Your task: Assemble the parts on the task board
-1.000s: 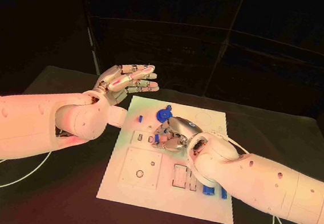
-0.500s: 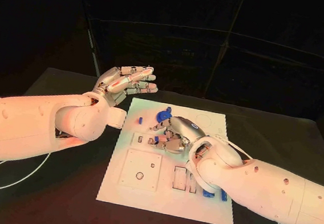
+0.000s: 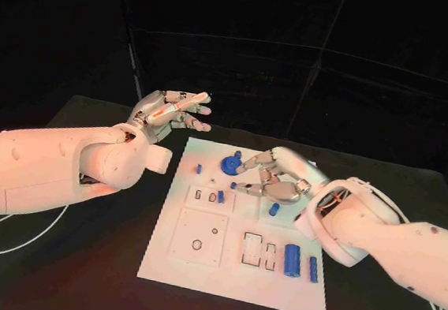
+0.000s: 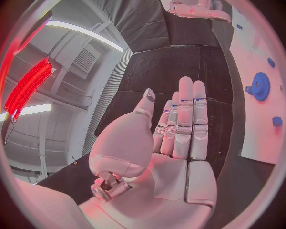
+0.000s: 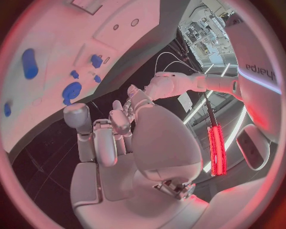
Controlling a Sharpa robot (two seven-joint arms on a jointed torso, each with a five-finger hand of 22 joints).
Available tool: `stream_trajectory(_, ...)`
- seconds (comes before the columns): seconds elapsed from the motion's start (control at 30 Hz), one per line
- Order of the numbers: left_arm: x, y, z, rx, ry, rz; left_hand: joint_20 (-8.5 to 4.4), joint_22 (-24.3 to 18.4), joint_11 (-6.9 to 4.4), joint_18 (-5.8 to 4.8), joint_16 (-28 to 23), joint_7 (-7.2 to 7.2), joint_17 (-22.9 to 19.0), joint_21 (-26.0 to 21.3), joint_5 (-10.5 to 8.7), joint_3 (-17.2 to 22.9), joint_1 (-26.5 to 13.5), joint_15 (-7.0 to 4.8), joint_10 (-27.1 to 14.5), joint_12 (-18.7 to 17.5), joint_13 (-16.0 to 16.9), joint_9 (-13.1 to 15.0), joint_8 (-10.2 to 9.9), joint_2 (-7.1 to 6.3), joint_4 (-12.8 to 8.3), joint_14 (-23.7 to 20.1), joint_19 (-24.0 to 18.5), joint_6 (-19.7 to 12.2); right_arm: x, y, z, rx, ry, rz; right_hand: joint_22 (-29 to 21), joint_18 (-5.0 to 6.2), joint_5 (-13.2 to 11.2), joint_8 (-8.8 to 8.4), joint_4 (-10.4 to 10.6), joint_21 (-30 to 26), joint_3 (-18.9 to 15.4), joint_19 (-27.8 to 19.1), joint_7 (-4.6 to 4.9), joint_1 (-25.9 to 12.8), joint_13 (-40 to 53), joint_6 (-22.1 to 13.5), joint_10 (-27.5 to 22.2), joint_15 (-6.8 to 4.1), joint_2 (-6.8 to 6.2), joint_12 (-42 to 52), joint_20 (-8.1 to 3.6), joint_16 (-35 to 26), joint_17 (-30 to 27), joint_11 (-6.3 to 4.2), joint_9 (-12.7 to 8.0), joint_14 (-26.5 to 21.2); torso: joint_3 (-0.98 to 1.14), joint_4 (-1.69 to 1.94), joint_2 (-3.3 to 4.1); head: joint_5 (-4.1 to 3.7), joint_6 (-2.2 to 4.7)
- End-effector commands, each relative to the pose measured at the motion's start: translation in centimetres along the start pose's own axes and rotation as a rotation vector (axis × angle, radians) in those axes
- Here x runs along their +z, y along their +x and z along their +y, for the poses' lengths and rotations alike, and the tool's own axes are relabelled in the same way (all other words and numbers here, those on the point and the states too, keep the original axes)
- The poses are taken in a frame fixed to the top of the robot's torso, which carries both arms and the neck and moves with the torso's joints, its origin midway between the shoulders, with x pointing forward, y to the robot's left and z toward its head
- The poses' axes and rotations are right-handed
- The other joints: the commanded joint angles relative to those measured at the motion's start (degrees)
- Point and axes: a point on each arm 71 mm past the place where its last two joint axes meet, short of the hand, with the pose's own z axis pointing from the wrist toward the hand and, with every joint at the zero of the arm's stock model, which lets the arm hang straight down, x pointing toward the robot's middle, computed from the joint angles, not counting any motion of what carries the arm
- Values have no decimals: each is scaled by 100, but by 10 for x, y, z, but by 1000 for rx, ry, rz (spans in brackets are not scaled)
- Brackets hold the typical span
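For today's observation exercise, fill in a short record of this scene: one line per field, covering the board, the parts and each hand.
surface: black table
task board: white plate lying flat mid-table
parts: blue gear-like disc near the board's far end; two blue cylinders lying near its right edge; other small blue pieces around the middle
left hand: raised off the board's far left corner, fingers apart, holding nothing
right hand: over the board's far right part, fingers curled, holding nothing
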Motion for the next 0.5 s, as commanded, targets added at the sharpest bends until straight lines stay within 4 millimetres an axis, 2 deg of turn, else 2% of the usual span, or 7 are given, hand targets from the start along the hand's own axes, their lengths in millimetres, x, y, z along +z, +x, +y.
stream_trajectory(0.03,1,-2,1,114,-37,62,-248,222,-267,45,1219,-211,1035,408,-5,7,-63,-239,562,312,212,58,115,-35,6,519,423,334,-4,-20,-1,238,-28,49,-244,133,-55,19,-70,-149,61,-142,14,135,-244,-9,-146,-47,74,-232,-17,-248,-323,2,-33,138,8,1,-88,27,-25)
stream_trajectory(0.13,4,-4,3,153,-145,118,-482,741,-411,15,4515,-387,4413,1193,-98,7,-168,-445,1011,754,580,88,105,52,85,710,972,518,-10,-43,-13,334,11,16,-1088,279,-58,42,-106,-673,117,-607,0,163,-1070,0,-580,-66,109,-1037,-50,-881,-1200,-19,-66,-99,17,16,-139,-1,-30)
stream_trajectory(0.17,6,-4,4,160,-196,147,-580,1544,-407,-94,5416,-504,5345,2008,-123,-32,-191,-522,1023,984,803,100,80,59,105,732,1325,560,-11,-50,-18,374,28,4,-1581,345,-47,40,-122,-984,148,-889,-1,185,-1500,-10,-836,-81,106,-1481,-50,-1236,-1657,-25,-74,-239,22,21,-158,-11,-39)
stream_trajectory(0.2,6,-4,6,167,-240,175,-594,2492,-462,-221,5786,-392,5818,2728,-131,-36,-236,-497,1048,1097,902,103,62,117,151,754,1450,558,-12,-55,-22,403,42,-8,-1919,392,-41,41,-125,-1275,203,-1137,3,207,-2150,-9,-1268,-69,119,-2184,-48,-1742,-2249,-13,-78,-483,28,23,-181,-12,-48)
stream_trajectory(0.33,6,-1,10,277,-410,309,-614,4152,-457,-428,6472,-364,6704,4108,-110,-145,-207,-464,672,1611,1468,159,-7,215,187,787,1646,523,-13,-74,-40,495,91,-62,-2288,371,37,42,-119,-1943,343,-1499,46,227,-2902,20,-1474,6,-4,-3150,31,-3594,-3987,44,-83,-1319,49,5,-251,-7,-74)
stream_trajectory(0.43,7,2,10,397,-502,374,-601,5014,-446,-539,6726,-382,7065,4764,-124,-239,-283,-462,552,1948,1792,214,-1,214,255,848,1775,534,-12,-86,-52,513,105,-107,-2510,370,37,37,-115,-2327,481,-1618,82,276,-3442,89,-1433,64,-62,-3730,93,-4202,-4186,90,-83,-1482,61,7,-295,-26,-87)
stream_trajectory(0.5,9,4,10,493,-563,407,-607,5260,-482,-560,6841,-416,7236,4959,-107,-546,-749,-478,670,2513,2322,269,60,90,568,885,1820,612,-11,-94,-60,531,114,-137,-2690,344,43,14,-102,-2657,629,-1801,102,313,-3902,150,-1367,126,-109,-4190,149,-4786,-4382,141,-88,-1722,76,11,-330,-33,-107)
